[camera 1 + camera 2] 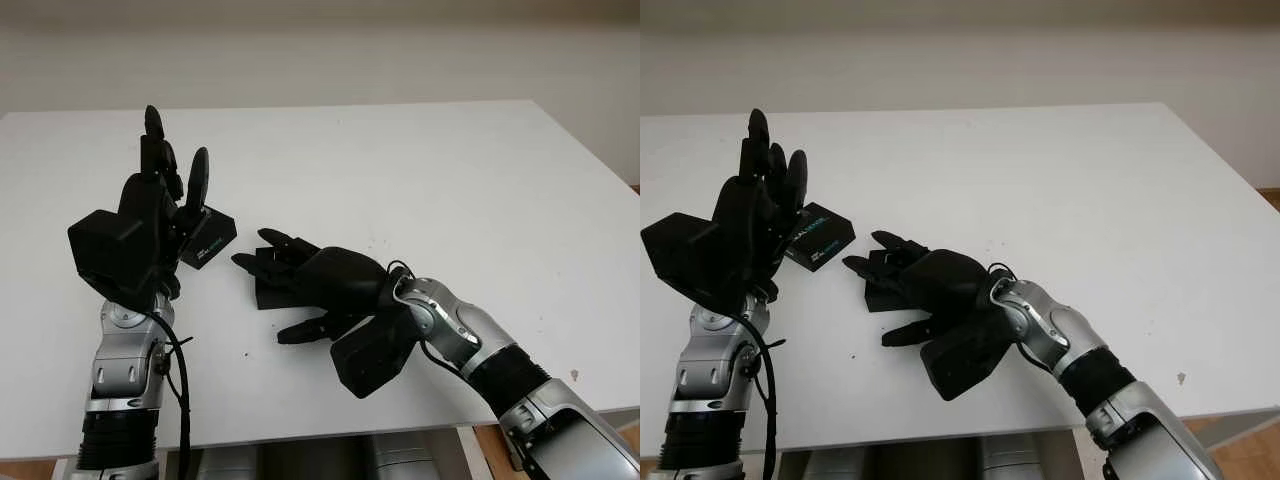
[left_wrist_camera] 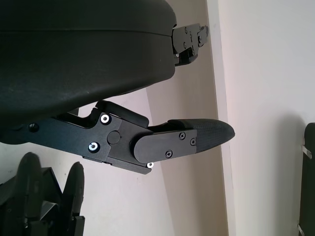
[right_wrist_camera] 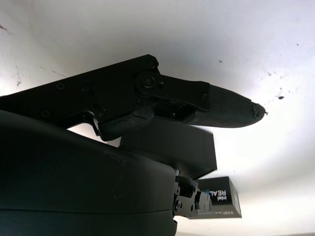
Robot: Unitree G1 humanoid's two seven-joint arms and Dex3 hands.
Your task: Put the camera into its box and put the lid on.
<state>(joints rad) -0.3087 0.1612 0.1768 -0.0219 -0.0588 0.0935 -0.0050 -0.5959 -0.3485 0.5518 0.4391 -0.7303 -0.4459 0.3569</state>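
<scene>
Head view: I read the table point(image 1: 480, 180) from left to right.
Left hand point(image 1: 160, 195): raised above the table's left side, fingers pointing up and uncurled, holding nothing.
Lid point(image 1: 208, 238): a thick, box-shaped black piece with printed lettering, lying on the table just behind and right of my left hand; I take it for the lid, though it could be another part of the packaging.
Box point(image 1: 272, 290): a small black block near the table's middle, mostly covered by my right hand.
Right hand point(image 1: 290, 275): low over the box, two fingers laid across its top and the thumb below toward the near side. They are spread open, not clamped on it.
Camera: I cannot pick it out; it may already sit in the box under my fingers.
Handling: I judge the box and lid to be light, stiff cardboard with a smooth finish, so they will slide on the table if pushed.
Hold: I would take the lid by its two long edges and keep it level while lowering it.
</scene>
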